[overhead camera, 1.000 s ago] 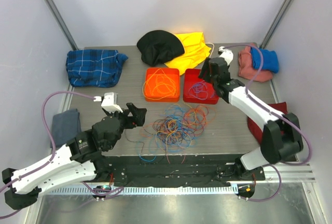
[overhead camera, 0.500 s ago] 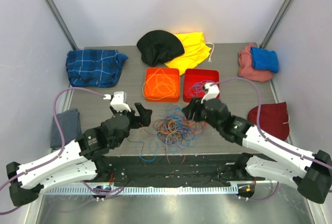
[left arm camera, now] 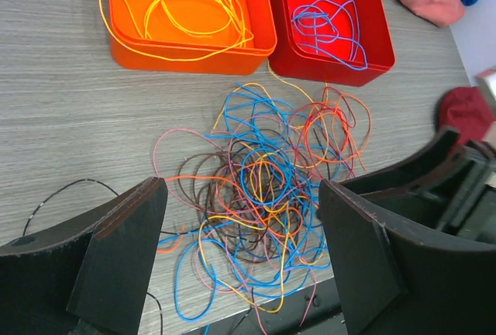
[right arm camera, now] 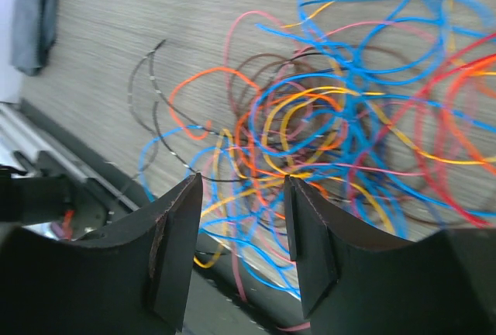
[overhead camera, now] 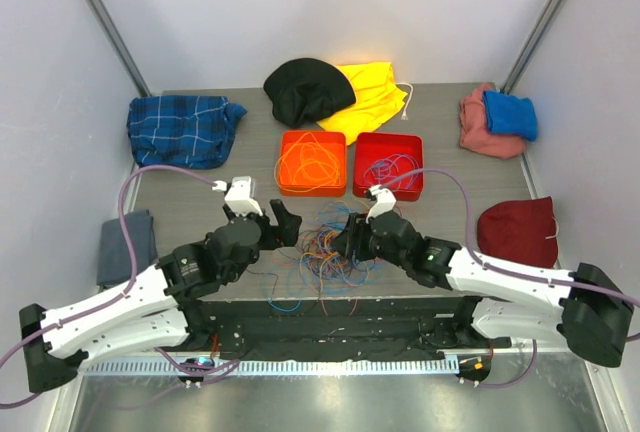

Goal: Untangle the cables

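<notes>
The cables lie as a loose tangle of blue, orange, yellow, red and pink loops near the table's front edge; some strands hang over that edge. My left gripper hovers at the tangle's left side, open wide, and in its wrist view the cables lie between and beyond its gripper. My right gripper is low over the tangle's right part, open with a narrower gap. In the right wrist view the cables show below its gripper and nothing is pinched.
An orange tray holds orange and yellow wires, and a red tray holds blue and purple ones, both just behind the tangle. Cloths ring the table: black, yellow, blue plaid, pink with blue, dark red, grey.
My right arm swung from the red tray down to the tangle and its jaws narrowed. The left gripper crept forward and right toward the cables, still wide open.
</notes>
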{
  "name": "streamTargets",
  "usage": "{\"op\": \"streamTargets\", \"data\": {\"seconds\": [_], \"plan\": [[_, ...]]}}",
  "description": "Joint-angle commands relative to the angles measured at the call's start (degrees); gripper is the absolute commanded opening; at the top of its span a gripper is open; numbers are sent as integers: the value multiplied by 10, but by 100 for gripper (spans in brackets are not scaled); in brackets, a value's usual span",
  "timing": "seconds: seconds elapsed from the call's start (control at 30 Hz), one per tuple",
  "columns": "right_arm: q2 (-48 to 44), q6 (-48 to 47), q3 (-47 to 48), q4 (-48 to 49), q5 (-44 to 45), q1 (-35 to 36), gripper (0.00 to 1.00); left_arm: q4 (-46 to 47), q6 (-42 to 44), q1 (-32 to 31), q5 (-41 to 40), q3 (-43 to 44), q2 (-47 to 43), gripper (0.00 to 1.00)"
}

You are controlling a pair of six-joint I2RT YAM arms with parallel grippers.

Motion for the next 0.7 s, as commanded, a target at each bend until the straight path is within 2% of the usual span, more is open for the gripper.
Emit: {"op": "streamTargets", "data": {"seconds": [0.0,0.3,0.4,0.53,0.67], "plan": [[29,71,-11,115,-56,2,54,14,-14,2,1,-3,-14,84],[36,89,-8,110,-48,2,54,3,-20,2,0,-16,-42,84],[17,76,-3,67,-8,4,54,1,-22,2,-1,-23,-52,84],[7,31,20,-44,80,6,52,5,-26,2,-6,-32,-56,84],[43,10,24,-50,97,6,52,12,-27,2,-2,-34,-46,84]]}}
